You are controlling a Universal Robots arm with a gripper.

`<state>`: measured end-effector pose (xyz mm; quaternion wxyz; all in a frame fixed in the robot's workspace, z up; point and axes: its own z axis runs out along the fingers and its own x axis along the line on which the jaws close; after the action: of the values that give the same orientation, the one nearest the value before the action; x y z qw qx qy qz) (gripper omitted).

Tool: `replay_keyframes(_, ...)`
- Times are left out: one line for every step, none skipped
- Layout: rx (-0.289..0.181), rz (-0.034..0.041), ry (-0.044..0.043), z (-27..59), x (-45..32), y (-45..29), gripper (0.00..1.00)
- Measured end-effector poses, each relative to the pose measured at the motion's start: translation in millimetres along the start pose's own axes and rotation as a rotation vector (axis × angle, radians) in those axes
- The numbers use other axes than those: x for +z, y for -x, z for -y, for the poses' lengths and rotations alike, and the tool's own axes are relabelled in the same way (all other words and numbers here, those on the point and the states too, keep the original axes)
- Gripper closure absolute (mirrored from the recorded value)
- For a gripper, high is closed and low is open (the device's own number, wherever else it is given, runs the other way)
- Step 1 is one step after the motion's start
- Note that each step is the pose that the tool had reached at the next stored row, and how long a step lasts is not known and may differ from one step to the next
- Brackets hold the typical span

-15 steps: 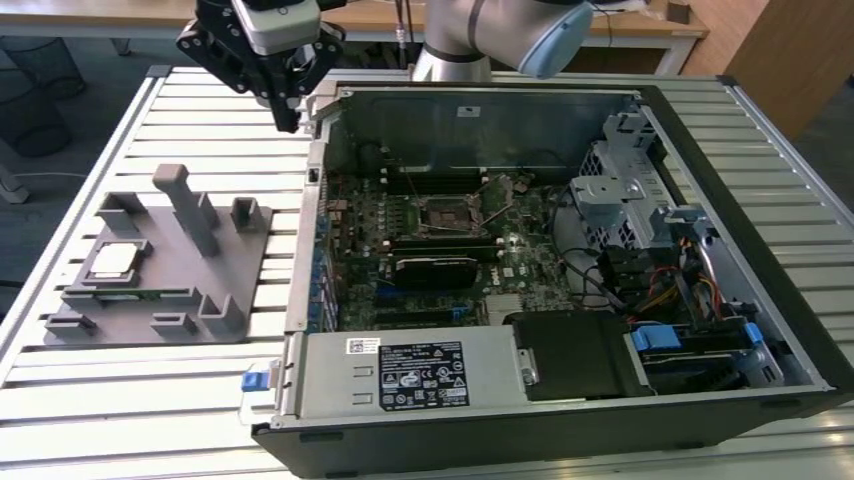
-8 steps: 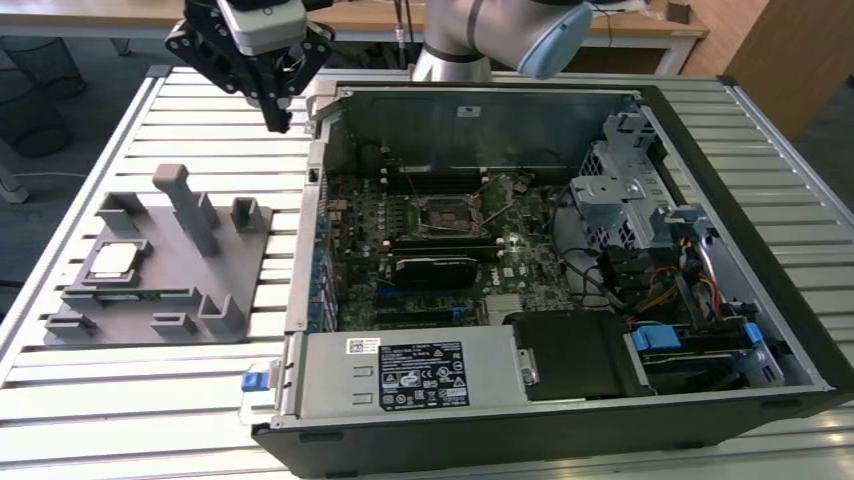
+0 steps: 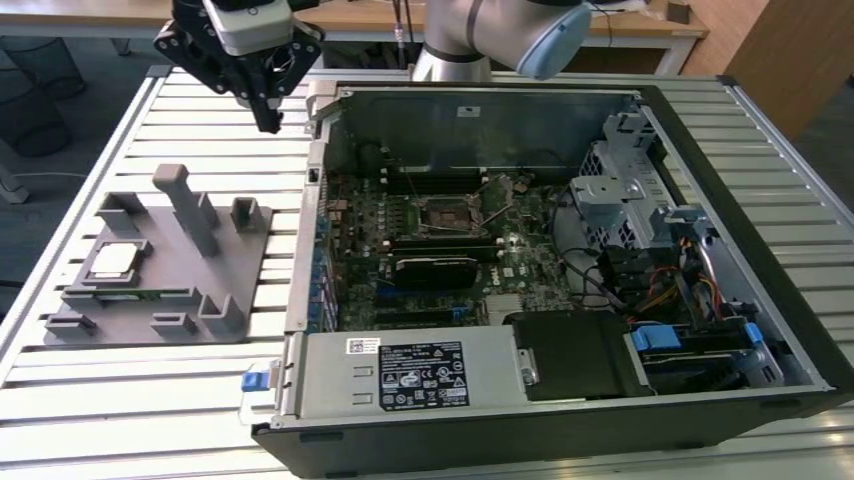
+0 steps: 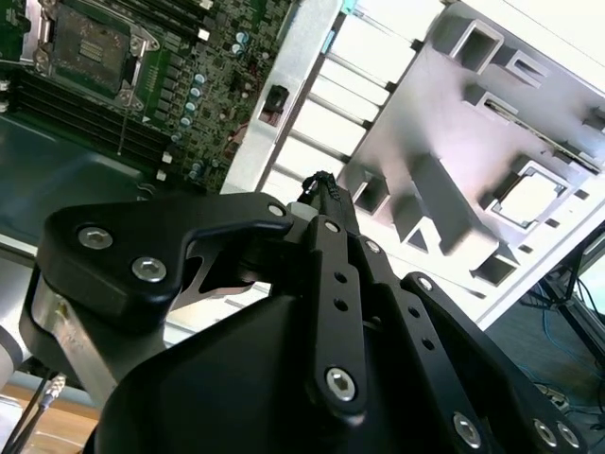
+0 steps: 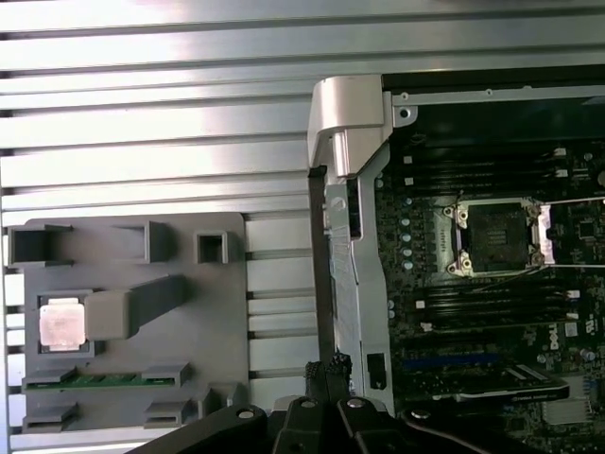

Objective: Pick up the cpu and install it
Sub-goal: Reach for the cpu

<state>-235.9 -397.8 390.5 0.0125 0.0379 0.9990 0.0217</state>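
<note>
Silver-topped, the cpu (image 3: 114, 260) is seated in a recess of the grey fixture (image 3: 238, 272), well apart from the claw (image 3: 271, 125). The claw is held over the slatted table (image 3: 160, 400) near the open computer case (image 3: 467, 125), its fingers closed together on nothing.

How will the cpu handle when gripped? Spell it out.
Likely stiff: the cpu is a flat square with a metal-looking top. Probably slippery, since that top shines. It lies flat in a pocket of the grey fixture, so rolling seems unlikely.
</note>
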Motion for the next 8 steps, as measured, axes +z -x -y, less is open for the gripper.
replay_keyframes(0.000,0.0000,0.0000,0.1,0.0,-1.1,0.89)
replay_keyframes(0.000,0.0000,0.0001,0.2,0.0,-2.1,0.89)
replay_keyframes(0.000,0.0000,0.0001,0.2,0.0,-3.1,0.89)
replay_keyframes(0.000,0.0000,0.0001,0.3,0.0,-4.0,0.89)
replay_keyframes(0.000,0.0000,0.0001,0.4,0.1,-5.0,0.89)
replay_keyframes(0.000,0.0000,0.0000,0.5,0.0,-6.0,0.89)
replay_keyframes(0.000,0.0000,0.0001,0.5,0.1,-7.0,0.89)
replay_keyframes(0.000,-0.0001,0.0000,0.6,0.1,-7.9,0.89)
